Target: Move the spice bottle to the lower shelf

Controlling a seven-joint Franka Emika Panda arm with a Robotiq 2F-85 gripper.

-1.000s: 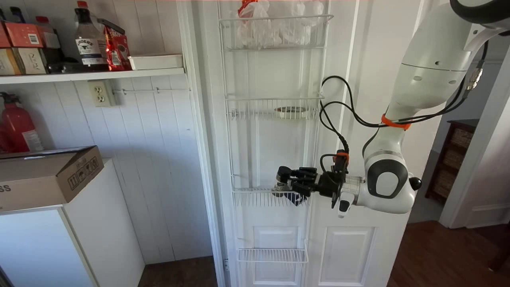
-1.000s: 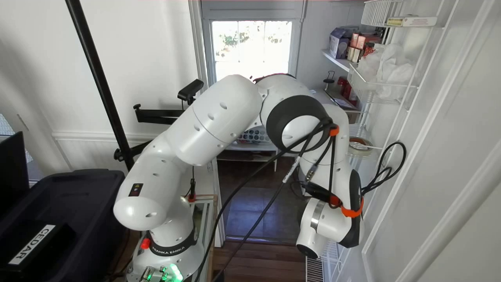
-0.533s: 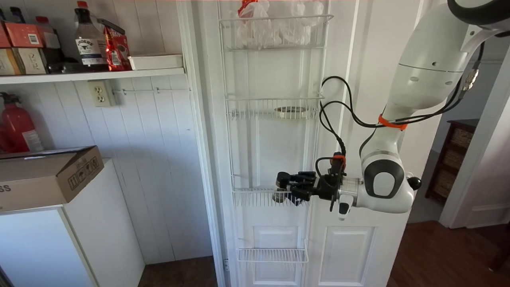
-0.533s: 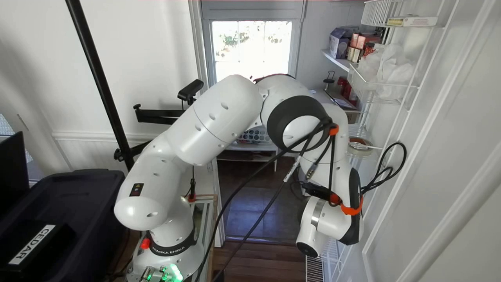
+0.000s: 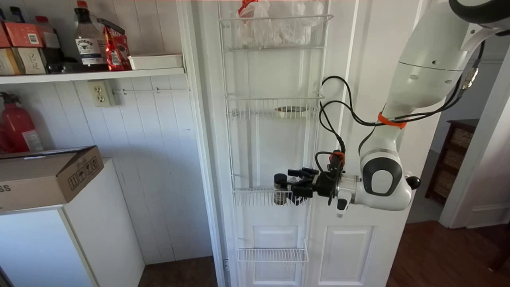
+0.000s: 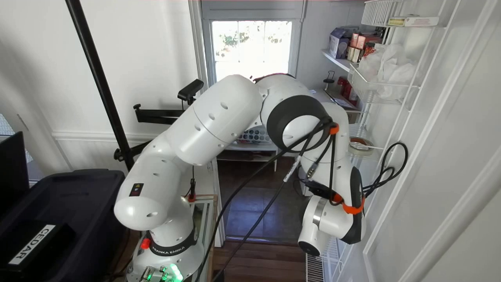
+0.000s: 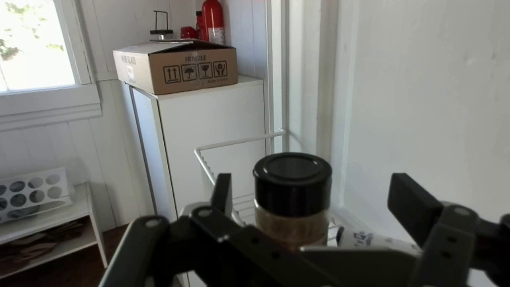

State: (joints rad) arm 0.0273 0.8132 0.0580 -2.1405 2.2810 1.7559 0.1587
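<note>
The spice bottle [image 7: 293, 185], with its black cap and brownish contents, stands upright between the spread fingers of my gripper [image 7: 314, 193]. A gap shows on both sides of the cap, wider on the right. In an exterior view the spice bottle [image 5: 280, 182] rests within the lower shelf [image 5: 251, 191], behind its front wires, just beyond the fingertips. The jaws are open and grip nothing. My fingers cover the bottle's lower body in the wrist view. The remaining exterior view has bottle and gripper hidden behind the arm.
A white container with dark print [image 7: 374, 241] lies on the shelf right of the bottle. A dark object [image 5: 297, 198] sits in the same tier, below my fingers. The shelf's side rail [image 7: 205, 161] rises at left. A round dish [image 5: 291, 111] occupies the tier above.
Earlier the gripper was shut on the bottle and lowered it slightly into the shelf. Now the fingers have spread, and the bottle stands free with more of it visible.
</note>
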